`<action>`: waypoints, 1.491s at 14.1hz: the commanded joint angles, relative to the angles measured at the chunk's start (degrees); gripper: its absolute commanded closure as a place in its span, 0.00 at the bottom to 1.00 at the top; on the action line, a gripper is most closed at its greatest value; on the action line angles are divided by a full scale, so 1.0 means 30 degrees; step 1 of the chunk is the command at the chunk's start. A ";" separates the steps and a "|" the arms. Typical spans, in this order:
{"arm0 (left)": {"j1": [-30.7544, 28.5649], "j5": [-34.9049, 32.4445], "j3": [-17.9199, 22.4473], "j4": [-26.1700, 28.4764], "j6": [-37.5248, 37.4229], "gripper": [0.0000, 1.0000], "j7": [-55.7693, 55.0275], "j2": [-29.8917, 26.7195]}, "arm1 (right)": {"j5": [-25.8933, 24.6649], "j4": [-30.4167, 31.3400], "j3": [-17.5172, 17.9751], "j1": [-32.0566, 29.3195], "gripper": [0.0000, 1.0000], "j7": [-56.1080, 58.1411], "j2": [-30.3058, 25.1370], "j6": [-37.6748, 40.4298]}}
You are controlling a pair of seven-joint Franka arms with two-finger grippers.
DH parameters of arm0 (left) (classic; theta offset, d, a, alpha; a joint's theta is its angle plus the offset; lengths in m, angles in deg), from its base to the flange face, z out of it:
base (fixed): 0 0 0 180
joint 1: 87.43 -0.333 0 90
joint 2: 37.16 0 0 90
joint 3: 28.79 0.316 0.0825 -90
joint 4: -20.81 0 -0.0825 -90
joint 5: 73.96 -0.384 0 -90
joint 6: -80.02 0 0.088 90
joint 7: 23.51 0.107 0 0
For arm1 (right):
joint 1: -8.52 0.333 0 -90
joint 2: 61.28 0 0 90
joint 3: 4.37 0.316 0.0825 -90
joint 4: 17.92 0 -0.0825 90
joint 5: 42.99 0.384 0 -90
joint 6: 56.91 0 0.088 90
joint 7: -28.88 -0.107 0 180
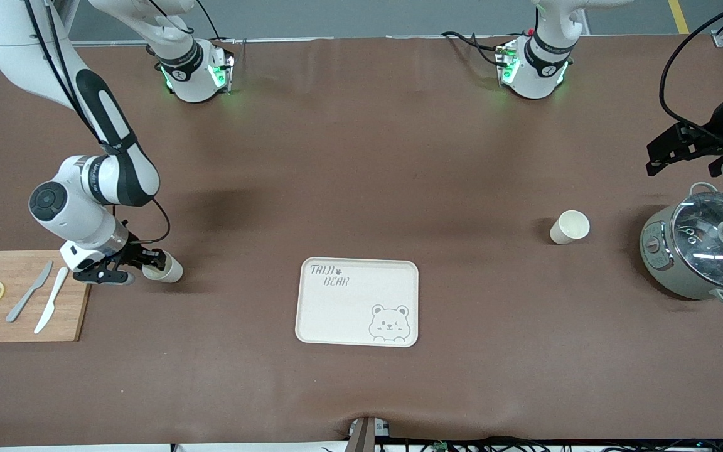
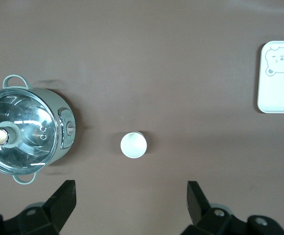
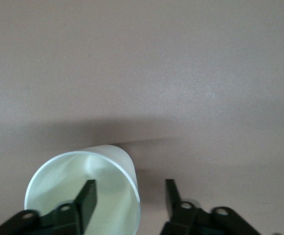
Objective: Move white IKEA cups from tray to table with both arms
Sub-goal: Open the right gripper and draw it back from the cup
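Observation:
One white cup (image 1: 171, 271) stands on the table beside the cutting board, toward the right arm's end. My right gripper (image 1: 155, 262) is low at its rim and open, one finger (image 3: 86, 197) inside the cup (image 3: 58, 186) and the other outside, neither pressing the wall. The other white cup (image 1: 569, 227) stands upright next to the pot, toward the left arm's end. My left gripper (image 1: 656, 160) hangs high over that end of the table, open and empty; in its wrist view (image 2: 130, 188) this cup (image 2: 133, 145) lies below, ahead of the fingertips.
A cream bear-printed tray (image 1: 311, 326) lies mid-table, nearer the front camera. A wooden cutting board (image 1: 19, 326) with two knives and lemon slices sits at the right arm's end. A grey pot with a glass lid (image 1: 703, 248) stands at the left arm's end.

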 commanded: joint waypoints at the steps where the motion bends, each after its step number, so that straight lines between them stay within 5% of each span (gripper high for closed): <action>1: 0.0034 0.0526 0.0206 0.0148 -0.0206 0.00 0.0302 -0.0269 | -0.0320 -0.0017 0.0266 -0.0405 0.00 -0.0009 -0.0060 0.0002; 6: 0.0064 0.0555 0.0790 0.0148 -0.0089 0.00 0.0711 -0.0240 | -0.0320 -0.0366 0.0295 -0.0727 0.00 0.0343 -0.1110 0.1576; 12: -0.0024 0.0643 0.0879 0.0119 0.0087 0.00 0.1122 -0.0211 | -0.0378 -0.3146 0.0353 -0.0522 0.00 0.0226 -0.4918 1.0275; 16: -0.0346 0.0672 0.0850 0.0148 0.0409 0.00 0.1503 -0.0152 | -0.0495 -0.8034 0.0412 -0.0493 0.00 0.0168 -0.5508 1.7712; 21: -0.0347 0.0643 0.0850 0.0148 0.1081 0.00 0.1503 -0.0064 | -0.0935 -0.8484 0.0471 -0.0112 0.00 -0.0009 -0.7969 1.9838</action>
